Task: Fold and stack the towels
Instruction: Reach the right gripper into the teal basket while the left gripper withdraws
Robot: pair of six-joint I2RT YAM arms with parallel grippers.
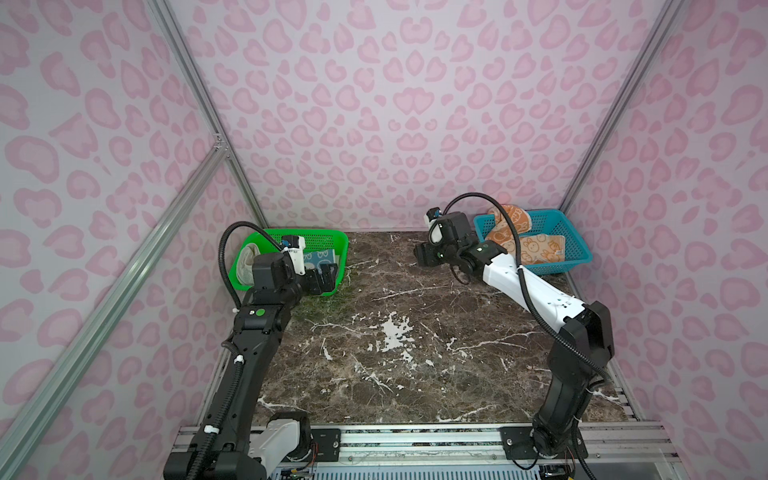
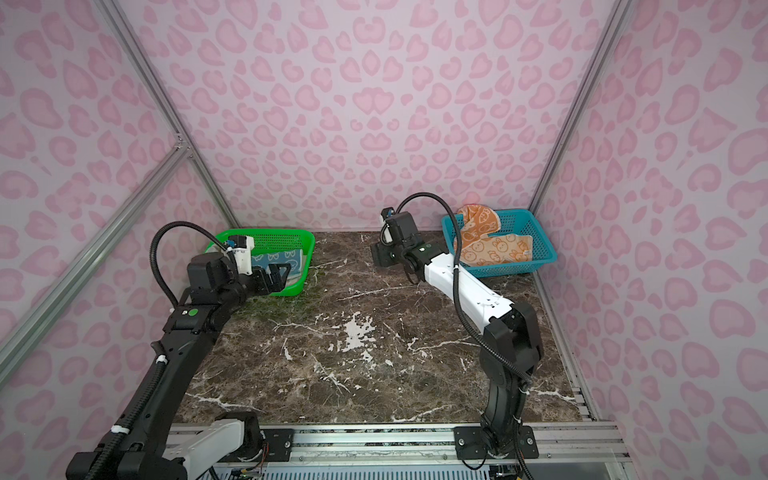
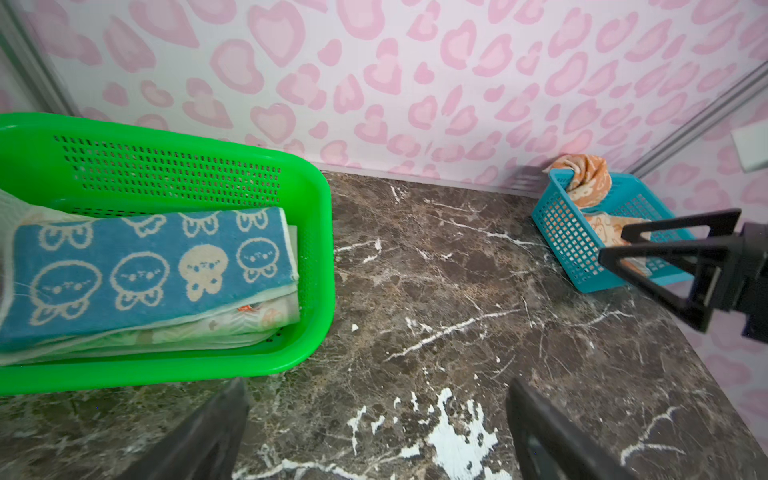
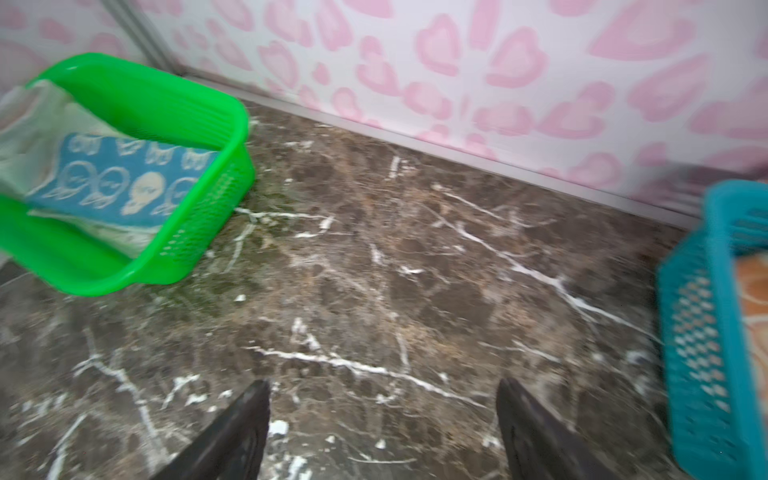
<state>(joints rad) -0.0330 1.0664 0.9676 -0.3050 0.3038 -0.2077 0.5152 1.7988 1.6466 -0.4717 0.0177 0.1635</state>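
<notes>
Currently, your stock: blue towel folded atop white towel in green basket, ten o'clock, looks done. Orange towel, crumpled in blue basket, two o'clock, left to fold. Left pincer, right pincer: both wide, empty.

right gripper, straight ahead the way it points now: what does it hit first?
Right gripper likely meets bare table, between green basket and blue basket; depth unclear, possibly the back wall.

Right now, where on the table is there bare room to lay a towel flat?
The middle of the marble table is bare, from the green basket across to the blue basket and forward to the metal rail. Crowded: the back corners around both baskets.
</notes>
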